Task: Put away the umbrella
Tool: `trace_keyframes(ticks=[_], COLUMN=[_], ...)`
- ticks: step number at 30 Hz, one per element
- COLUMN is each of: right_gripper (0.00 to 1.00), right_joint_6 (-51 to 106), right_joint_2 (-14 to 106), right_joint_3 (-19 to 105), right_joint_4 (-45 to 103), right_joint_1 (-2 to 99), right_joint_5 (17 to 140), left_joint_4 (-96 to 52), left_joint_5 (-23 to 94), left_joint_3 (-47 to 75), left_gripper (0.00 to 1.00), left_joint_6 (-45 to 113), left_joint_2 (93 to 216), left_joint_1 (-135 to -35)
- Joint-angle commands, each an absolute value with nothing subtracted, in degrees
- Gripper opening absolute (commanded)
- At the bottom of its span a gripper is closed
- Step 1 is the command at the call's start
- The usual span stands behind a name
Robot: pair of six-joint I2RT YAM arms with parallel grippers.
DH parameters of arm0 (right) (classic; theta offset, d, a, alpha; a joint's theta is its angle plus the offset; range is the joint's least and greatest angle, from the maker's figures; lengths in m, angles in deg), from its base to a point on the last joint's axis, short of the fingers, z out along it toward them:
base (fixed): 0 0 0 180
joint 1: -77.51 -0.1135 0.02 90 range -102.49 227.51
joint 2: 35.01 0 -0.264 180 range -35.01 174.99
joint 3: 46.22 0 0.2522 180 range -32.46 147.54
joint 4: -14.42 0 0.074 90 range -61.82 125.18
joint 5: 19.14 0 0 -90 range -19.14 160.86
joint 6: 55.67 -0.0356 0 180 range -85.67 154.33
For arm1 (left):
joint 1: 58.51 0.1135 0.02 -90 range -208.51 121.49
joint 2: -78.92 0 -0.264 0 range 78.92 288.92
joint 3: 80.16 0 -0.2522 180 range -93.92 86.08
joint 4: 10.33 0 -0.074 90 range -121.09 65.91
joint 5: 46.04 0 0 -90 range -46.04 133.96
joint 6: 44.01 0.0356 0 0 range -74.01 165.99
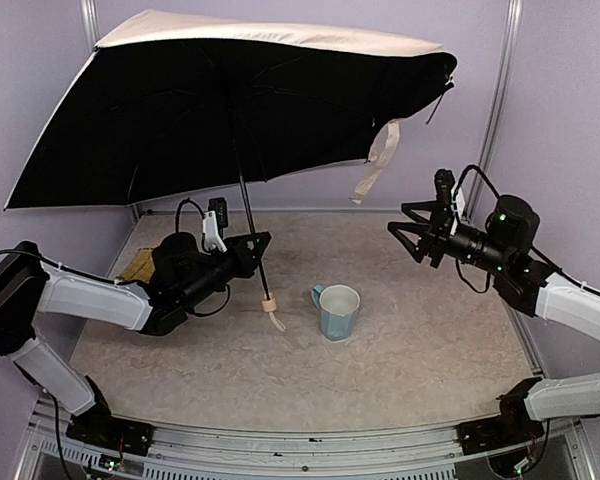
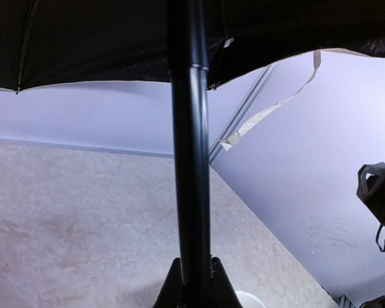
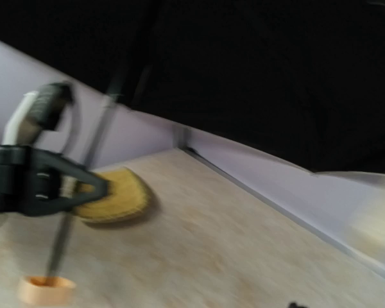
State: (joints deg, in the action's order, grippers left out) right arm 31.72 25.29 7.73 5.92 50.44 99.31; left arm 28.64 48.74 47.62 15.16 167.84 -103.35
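So the opened cream-and-black folding umbrella (image 1: 230, 110) stands near-upright over the tabletop (image 1: 420, 360), thin shaft (image 1: 246, 205) clenched low in the left hand (image 1: 257, 243), while the right hand (image 1: 410, 232) hangs spread open well off to its right.

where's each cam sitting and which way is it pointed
Top external: above and behind the robot, looking down at the table; left arm, right arm, open umbrella, mug.
Left wrist: on the left end effector, looking up along the shaft it clamps; its fingers show.
Right wrist: blurred, facing left across the table at the straw tray; its fingers barely show.
Shared: left wrist sees the right end effector; right wrist sees the left one.
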Motion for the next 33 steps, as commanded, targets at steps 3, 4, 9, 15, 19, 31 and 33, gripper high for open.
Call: trace_keyframes(ticks=[3,4,9,15,19,31,33], right_gripper=[0.60,0.59,0.54,0.51,0.53,0.52,0.49], right_joint_6=[27.6,26.3,16.5,2.1,-5.0,-13.9,-14.2], right_joint_2=[28.2,29.6,39.5,50.5,54.4,62.6,63.3], right_joint_3=[13.8,15.4,27.5,38.1,41.6,48.1,48.3], right_joint_4=[2.6,1.2,-3.9,-11.1,-16.6,-19.3,-19.9], right_joint_1=[44.4,43.5,42.5,42.1,41.9,41.0,41.0], right_joint_5=[104.8,106.3,107.3,104.5,101.0,90.8,90.1], left_joint_4=[19.6,18.1,18.1,19.1,20.1,21.2,21.3], left_joint_5=[52.5,52.3,51.9,50.0,48.5,47.9,47.9], left_joint_3=[39.0,37.7,35.8,34.3,33.3,30.6,30.5], left_gripper=[0.00,0.00,0.00,0.00,0.00,0.00,0.00], left_joint_6=[24.1,24.6,26.0,22.9,22.0,23.2,23.5], left_joint_2=[167.1,167.5,167.2,168.3,170.5,174.2,174.1], left_joint_1=[-108.3,-109.1,-113.4,-116.7,-117.8,-119.7,-119.7])
